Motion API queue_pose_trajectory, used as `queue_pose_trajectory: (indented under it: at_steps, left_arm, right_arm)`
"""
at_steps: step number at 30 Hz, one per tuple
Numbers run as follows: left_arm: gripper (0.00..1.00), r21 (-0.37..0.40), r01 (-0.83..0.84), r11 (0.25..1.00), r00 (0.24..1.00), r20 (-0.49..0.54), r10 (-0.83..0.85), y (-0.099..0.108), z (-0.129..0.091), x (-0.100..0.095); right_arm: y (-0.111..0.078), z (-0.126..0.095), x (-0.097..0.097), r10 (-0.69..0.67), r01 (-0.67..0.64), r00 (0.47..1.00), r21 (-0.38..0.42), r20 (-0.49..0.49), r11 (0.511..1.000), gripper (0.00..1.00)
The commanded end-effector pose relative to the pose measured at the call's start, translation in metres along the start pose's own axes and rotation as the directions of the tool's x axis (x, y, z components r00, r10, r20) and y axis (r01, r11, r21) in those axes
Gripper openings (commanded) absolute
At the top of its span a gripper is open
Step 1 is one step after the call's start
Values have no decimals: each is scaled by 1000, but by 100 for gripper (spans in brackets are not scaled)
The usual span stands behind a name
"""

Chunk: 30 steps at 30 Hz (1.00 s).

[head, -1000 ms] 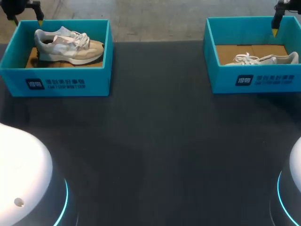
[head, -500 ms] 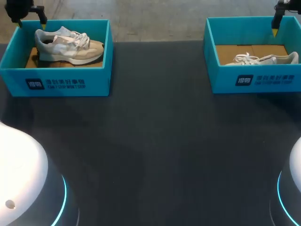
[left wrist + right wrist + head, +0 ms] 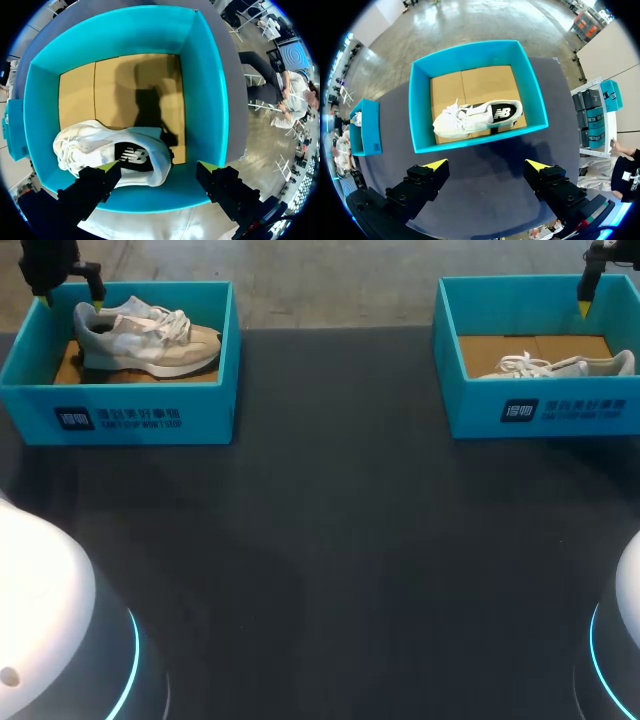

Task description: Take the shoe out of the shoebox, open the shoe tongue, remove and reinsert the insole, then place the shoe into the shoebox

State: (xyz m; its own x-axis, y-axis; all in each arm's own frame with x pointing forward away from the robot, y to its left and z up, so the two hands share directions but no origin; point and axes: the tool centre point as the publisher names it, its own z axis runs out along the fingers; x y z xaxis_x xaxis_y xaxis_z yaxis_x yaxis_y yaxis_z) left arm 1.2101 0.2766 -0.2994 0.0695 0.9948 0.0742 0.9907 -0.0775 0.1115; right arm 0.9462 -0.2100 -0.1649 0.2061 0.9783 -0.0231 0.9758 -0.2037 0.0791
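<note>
Noted left hand (image 3: 72, 302) spread wide, gripping nothing, over heel end of grey-white shoe (image 3: 145, 337) inside left shoebox (image 3: 130, 415); one fingertip above the shoe, the other near the box wall; found second white shoe (image 3: 560, 367) lying in right shoebox (image 3: 540, 410); logged right hand (image 3: 486, 164) likewise wide open, empty, that box ahead of its fingers; both boxes at far corners of dark surface (image 3: 330, 540).
</note>
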Motion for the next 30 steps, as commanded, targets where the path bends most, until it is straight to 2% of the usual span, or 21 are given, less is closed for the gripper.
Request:
queue_pose_trajectory:
  at_steps: [1, 13, 24, 30]
  left_arm:
    - [100, 20, -5, 1000, 1000, 0, 5, 12, 8, 3]
    - [100, 34, -14, 999, 1000, 7, 13, 17, 20, 6]
    - [89, 47, -17, 999, 1000, -11, 18, 22, 33, 3]
    - [89, 61, -18, 998, 1000, -18, 19, 24, 40, 4]
  right_arm:
    - [-1, 0, 0, 1, -1, 1000, -2, 1, 1000, 100]
    - [-1, 0, 0, 1, -1, 1000, -2, 1, 1000, 100]
    - [-1, 0, 0, 1, -1, 1000, -2, 1, 1000, 100]
    - [-1, 0, 0, 1, -1, 1000, -2, 1, 1000, 100]
